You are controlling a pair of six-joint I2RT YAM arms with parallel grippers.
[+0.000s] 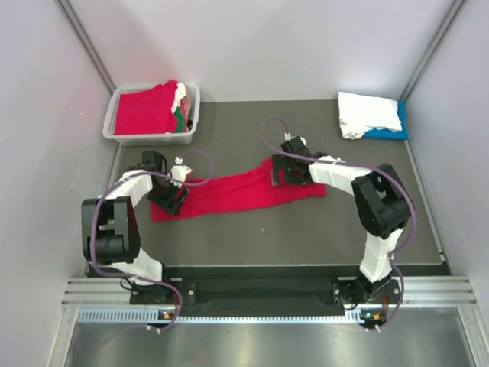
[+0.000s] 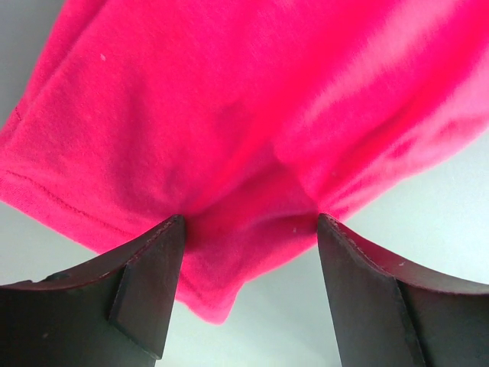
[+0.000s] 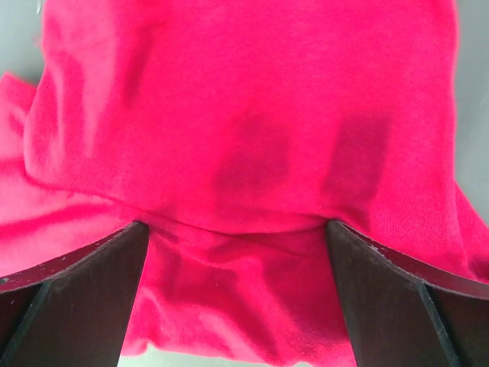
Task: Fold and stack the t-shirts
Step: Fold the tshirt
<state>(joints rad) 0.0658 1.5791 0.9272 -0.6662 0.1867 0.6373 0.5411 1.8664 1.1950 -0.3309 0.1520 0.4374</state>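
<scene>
**Red t-shirt (image 1: 237, 195) lies stretched between two open grippers**

Red cloth runs in a long, rumpled band across the middle of the dark worktop (image 1: 306, 237), its left end a little nearer the near edge than its right end. The left gripper (image 1: 170, 197) sits over the shirt's left end and the right gripper (image 1: 281, 172) over its right end, both arms bent inward from their bases at the near edge.

Seen from the left wrist, the two dark fingers (image 2: 145, 290) stand well apart. A bunched fold of the shirt sags between their tips and touches both inner faces, but the jaws are not pinching it. A stitched hem runs along the cloth's left side, and pale surface shows beyond the cloth.

Seen from the right wrist, the fingers (image 3: 382, 290) are spread as wide as they go. Red cloth fills almost the whole view, with a creased ridge lying across the gap between the tips. This gripper also has its jaws apart and nothing clamped.

At the far-left corner stands a pale plastic tub (image 1: 151, 139) holding more red shirts (image 1: 145, 111), with something white and a bit of green at its right side. At the far-right corner a white t-shirt (image 1: 367, 113) lies loosely folded on a blue t-shirt (image 1: 386, 134), which shows along the white one's near right side.
</scene>
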